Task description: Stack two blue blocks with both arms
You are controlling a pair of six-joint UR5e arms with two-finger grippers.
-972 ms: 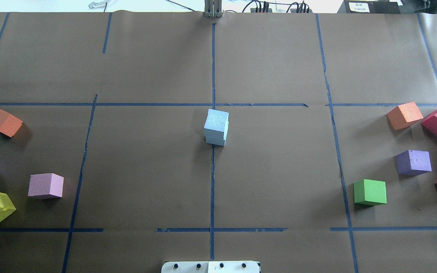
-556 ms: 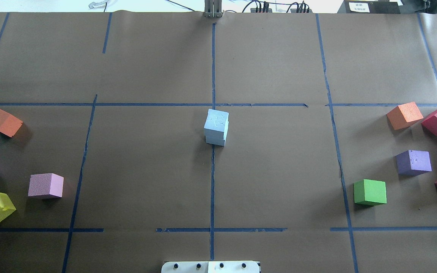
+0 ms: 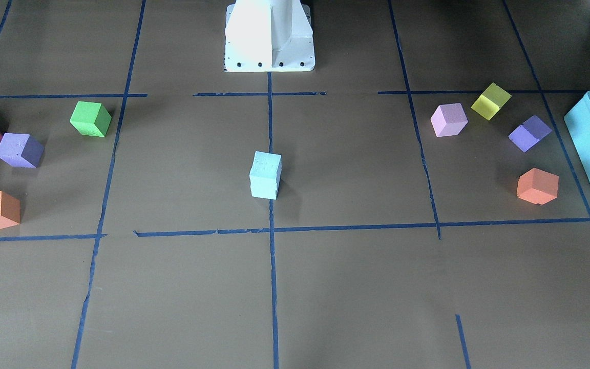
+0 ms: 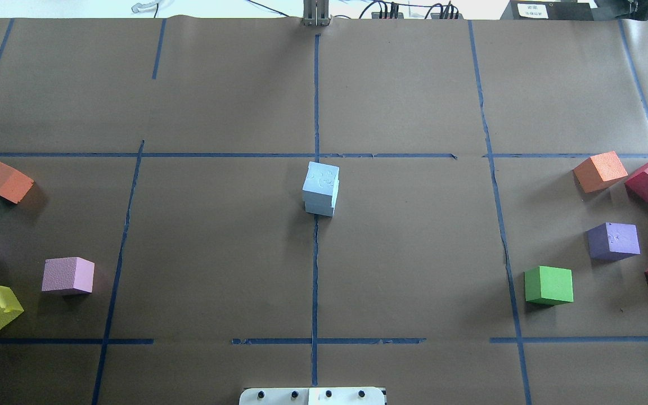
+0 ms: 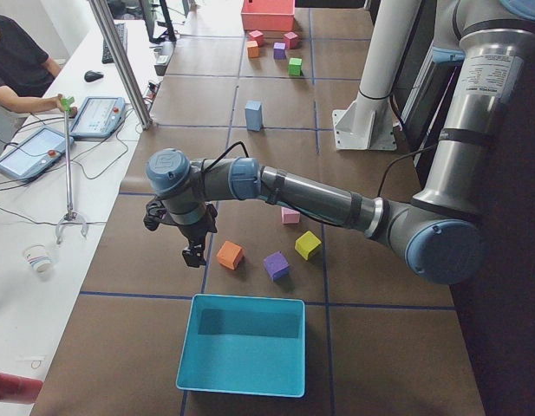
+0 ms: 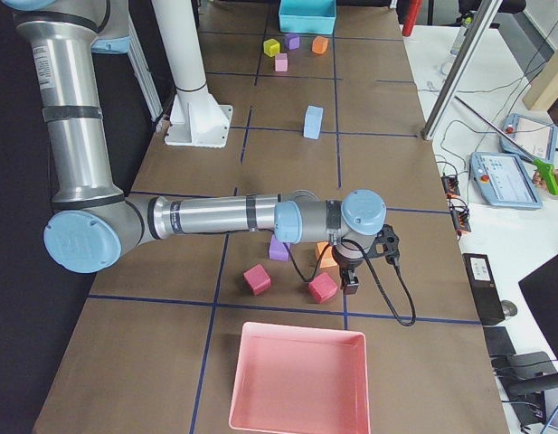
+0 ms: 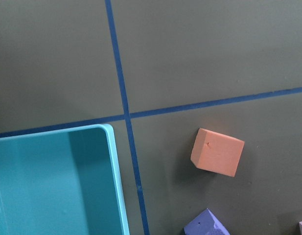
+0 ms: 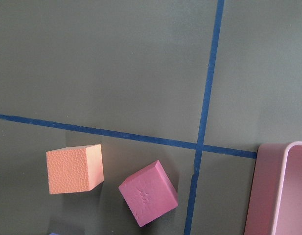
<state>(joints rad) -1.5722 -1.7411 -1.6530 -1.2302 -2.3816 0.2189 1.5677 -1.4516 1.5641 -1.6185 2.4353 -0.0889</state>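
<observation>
Two pale blue blocks stand stacked at the middle of the table on the centre tape line, the upper block (image 4: 321, 178) squarely on the lower block (image 4: 319, 208). The stack also shows in the front-facing view (image 3: 265, 174). Both arms are away from it. My left gripper (image 5: 194, 256) hangs over the table's left end near an orange cube (image 7: 217, 152). My right gripper (image 6: 350, 287) hangs over the right end near an orange cube (image 8: 75, 168) and a red cube (image 8: 148, 192). I cannot tell whether either gripper is open or shut. Neither wrist view shows its fingers.
A teal bin (image 5: 187, 347) stands at the left end and a pink bin (image 6: 297, 333) at the right end. Orange, purple, pink and yellow cubes (image 4: 68, 275) lie on the left. Orange, red, purple and green cubes (image 4: 549, 285) lie on the right. The white pedestal (image 3: 269, 36) stands behind.
</observation>
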